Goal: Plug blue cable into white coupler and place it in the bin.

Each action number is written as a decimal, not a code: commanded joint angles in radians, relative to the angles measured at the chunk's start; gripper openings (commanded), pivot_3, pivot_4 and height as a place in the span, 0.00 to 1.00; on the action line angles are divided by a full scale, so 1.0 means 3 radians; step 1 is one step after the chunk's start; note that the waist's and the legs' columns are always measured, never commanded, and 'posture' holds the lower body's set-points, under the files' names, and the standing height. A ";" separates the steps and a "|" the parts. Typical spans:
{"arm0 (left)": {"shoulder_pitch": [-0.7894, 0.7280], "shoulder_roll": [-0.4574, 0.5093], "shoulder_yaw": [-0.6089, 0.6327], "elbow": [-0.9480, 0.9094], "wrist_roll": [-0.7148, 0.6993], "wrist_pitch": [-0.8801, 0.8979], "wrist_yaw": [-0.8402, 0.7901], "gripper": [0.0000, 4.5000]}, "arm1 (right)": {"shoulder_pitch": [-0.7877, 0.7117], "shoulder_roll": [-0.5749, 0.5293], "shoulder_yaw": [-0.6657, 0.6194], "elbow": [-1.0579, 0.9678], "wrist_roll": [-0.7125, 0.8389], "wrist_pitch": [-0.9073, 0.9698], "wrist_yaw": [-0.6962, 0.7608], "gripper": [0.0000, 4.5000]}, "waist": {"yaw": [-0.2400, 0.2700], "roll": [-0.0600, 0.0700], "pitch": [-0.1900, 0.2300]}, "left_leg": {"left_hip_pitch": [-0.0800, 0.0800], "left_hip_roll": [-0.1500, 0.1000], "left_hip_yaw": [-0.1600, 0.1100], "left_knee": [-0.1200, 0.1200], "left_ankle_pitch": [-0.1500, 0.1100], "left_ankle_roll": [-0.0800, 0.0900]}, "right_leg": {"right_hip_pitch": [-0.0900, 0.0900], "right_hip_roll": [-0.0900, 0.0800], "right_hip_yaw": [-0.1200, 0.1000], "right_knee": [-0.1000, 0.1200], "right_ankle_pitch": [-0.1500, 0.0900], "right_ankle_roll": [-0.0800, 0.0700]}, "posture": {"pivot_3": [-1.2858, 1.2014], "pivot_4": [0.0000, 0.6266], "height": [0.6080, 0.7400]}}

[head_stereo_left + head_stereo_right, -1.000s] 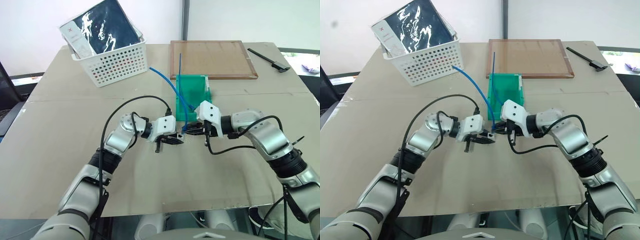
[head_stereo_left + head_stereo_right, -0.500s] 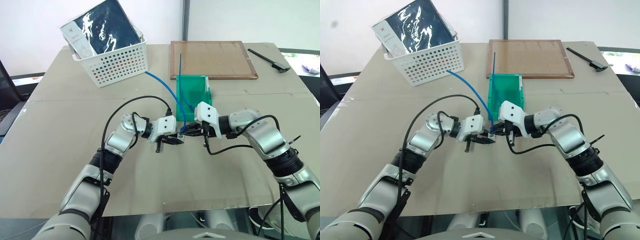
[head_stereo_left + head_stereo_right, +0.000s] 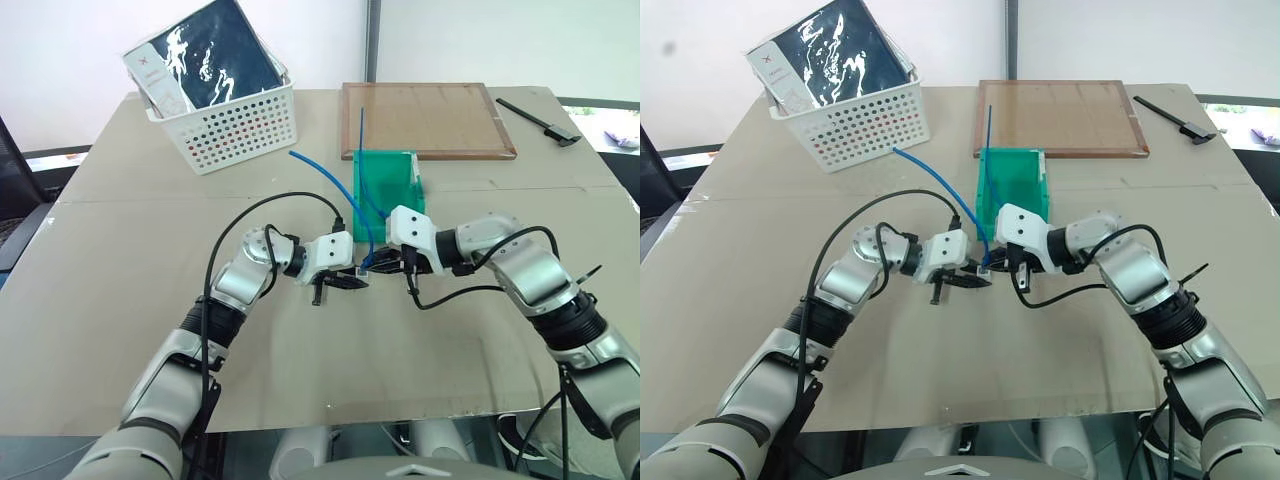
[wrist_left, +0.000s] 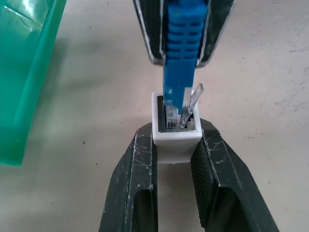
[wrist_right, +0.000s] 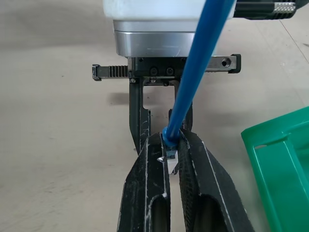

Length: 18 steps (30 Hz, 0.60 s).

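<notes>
My left gripper (image 4: 176, 131) is shut on the white coupler (image 4: 175, 140), a small block with its socket facing the other gripper. The right gripper (image 5: 170, 140) is shut on the ribbed plug end of the blue cable (image 4: 182, 43). Its clear plug sits partly inside the coupler's socket, latch tab sticking out. The two grippers meet tip to tip (image 3: 360, 272) just above the table, in front of the teal-green bin (image 3: 398, 165). From the plug the blue cable (image 3: 335, 185) rises and arcs back to the left past the bin; another blue stretch stands up out of the bin.
A white perforated basket (image 3: 235, 130) holding dark packaged items stands at the back left. A wooden-framed board (image 3: 425, 120) lies behind the bin, with a black tool (image 3: 537, 120) to its right. Black robot wires (image 3: 265, 205) loop over both wrists.
The right wrist has turned slightly and the cable's loose stretch has swayed a little. Both grippers stay in place, still shut on the coupler and the plug.
</notes>
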 commanded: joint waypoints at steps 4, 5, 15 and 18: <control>0.0029 -0.0074 -0.0065 -0.0065 0.0022 0.0009 0.0007 0.08 | 0.0003 0.0066 0.0318 0.0157 -0.0257 0.0090 0.0043 0.00 | -0.0002 0.0000 -0.0003 | 0.0004 0.0000 0.0000 0.0000 0.0000 0.0000 | 0.0004 0.0000 -0.0001 0.0000 0.0000 0.0000 | 0.52 0.24 1.00; 0.0039 -0.0077 -0.0064 -0.0079 0.0020 0.0018 0.0015 0.08 | 0.0019 0.0064 0.0386 0.0171 -0.0295 0.0121 0.0063 0.00 | -0.0002 0.0000 -0.0004 | 0.0005 0.0000 0.0000 0.0000 0.0000 0.0000 | 0.0004 0.0000 -0.0001 0.0000 0.0000 0.0000 | 0.52 0.24 1.00; 0.0152 -0.0107 0.0012 -0.0184 -0.0022 0.0118 0.0134 0.08 | 0.0175 0.0238 0.0211 0.0351 -0.0435 -0.0195 -0.0256 0.00 | -0.0010 0.0001 -0.0063 | 0.0014 0.0000 -0.0002 -0.0001 0.0000 0.0000 | 0.0014 0.0000 -0.0002 0.0000 -0.0001 0.0001 | 0.52 0.24 1.00; 0.0238 -0.0107 0.0109 -0.0318 -0.0098 0.0210 0.0182 0.08 | 0.0185 0.0354 -0.0130 0.0293 -0.0278 -0.0448 -0.0362 0.15 | -0.0027 0.0001 -0.0062 | 0.0018 0.0002 0.0001 -0.0001 0.0000 0.0000 | 0.0015 0.0003 0.0001 0.0000 -0.0001 0.0000 | 0.52 0.24 1.00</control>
